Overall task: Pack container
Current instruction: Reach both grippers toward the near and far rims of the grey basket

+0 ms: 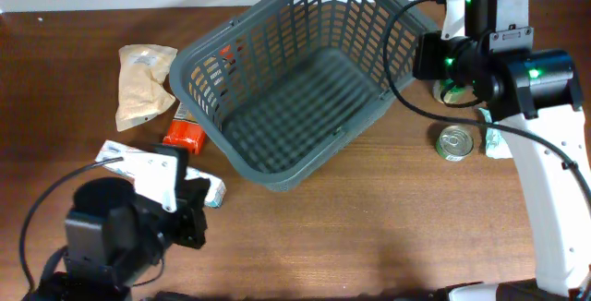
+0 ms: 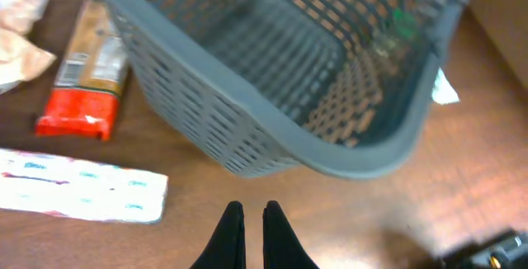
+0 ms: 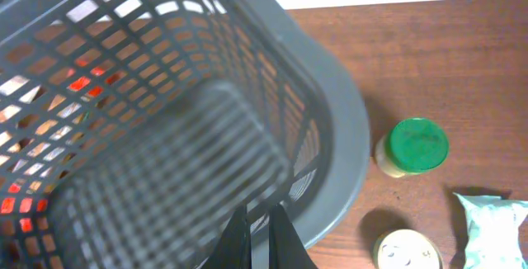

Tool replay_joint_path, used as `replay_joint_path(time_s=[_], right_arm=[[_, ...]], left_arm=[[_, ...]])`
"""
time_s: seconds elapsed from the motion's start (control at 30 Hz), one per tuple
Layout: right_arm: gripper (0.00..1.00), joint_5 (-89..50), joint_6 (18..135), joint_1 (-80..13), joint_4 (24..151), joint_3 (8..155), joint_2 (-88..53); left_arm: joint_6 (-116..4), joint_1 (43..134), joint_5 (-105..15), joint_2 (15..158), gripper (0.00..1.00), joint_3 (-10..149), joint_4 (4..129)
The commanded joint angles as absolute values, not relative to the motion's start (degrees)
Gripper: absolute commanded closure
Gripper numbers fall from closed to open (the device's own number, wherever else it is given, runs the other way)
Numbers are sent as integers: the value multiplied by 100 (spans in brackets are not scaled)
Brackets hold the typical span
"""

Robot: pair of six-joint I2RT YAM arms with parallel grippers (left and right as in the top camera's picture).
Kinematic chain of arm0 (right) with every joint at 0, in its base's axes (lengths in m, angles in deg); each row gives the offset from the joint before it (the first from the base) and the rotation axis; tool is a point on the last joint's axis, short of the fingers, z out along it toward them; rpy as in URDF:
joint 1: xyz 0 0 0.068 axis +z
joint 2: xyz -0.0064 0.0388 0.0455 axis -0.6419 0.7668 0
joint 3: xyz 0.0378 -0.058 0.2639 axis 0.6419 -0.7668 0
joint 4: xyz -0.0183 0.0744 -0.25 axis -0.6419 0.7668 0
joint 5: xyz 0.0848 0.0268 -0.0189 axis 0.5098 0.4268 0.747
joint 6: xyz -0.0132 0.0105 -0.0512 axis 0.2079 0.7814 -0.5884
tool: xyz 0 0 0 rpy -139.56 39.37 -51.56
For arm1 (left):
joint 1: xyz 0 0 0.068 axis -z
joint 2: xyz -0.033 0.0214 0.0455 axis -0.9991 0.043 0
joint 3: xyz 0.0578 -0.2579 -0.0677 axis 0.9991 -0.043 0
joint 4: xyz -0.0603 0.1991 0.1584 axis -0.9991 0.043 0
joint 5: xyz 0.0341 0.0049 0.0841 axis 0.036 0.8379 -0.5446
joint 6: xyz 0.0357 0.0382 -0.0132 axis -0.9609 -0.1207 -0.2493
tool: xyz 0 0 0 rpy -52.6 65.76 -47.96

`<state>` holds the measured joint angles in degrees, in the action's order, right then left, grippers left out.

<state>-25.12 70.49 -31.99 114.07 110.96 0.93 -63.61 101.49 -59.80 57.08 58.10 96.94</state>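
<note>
The container, a large dark grey basket (image 1: 208, 61), stands mid-table with nothing inside; it also shows in the left wrist view (image 2: 371, 158) and the right wrist view (image 3: 342, 129). My left gripper (image 2: 251, 211) is shut and empty, high over the table by the basket's near corner, at the bottom left in the overhead view (image 1: 196, 225). My right gripper (image 3: 257, 213) is shut, its tips over the basket's inner wall just inside the right rim. I cannot tell whether it touches the wall.
Left of the basket lie a tan pouch (image 1: 143, 79), a red-ended packet (image 1: 185, 135) (image 2: 82, 79) and a white packet (image 1: 211, 188) (image 2: 82, 191). Right of it stand a green-lidded jar (image 3: 412, 145), a tin can (image 1: 455, 142) (image 3: 404, 252) and a white-teal packet (image 3: 495, 228).
</note>
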Motion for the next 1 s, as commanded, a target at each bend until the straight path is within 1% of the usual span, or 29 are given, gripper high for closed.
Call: replay_joint_path(time_s=[0.0,0.33,0.57,0.7,0.97], right_arm=[[96,-2451,6963,-3330,11289,11243,120],[96,-2283,6918,-3326,11220,11243,122],[97,-2044,6854,-3321,11217,11243,198],[96,-2042,6854,-3321,11274,11243,262],[96,-2042,6806,-3321,11296,11243,366]], left_arm=[[-6007,10875,-6638,5699,98,5930,9797],[-5049,13327,-8131,5955,98,5930,9878],[-4155,14914,-9527,6960,98,5930,9812],[-3832,15273,-9964,7446,98,5930,9642],[-3565,15305,-10146,7782,98,5930,9128]])
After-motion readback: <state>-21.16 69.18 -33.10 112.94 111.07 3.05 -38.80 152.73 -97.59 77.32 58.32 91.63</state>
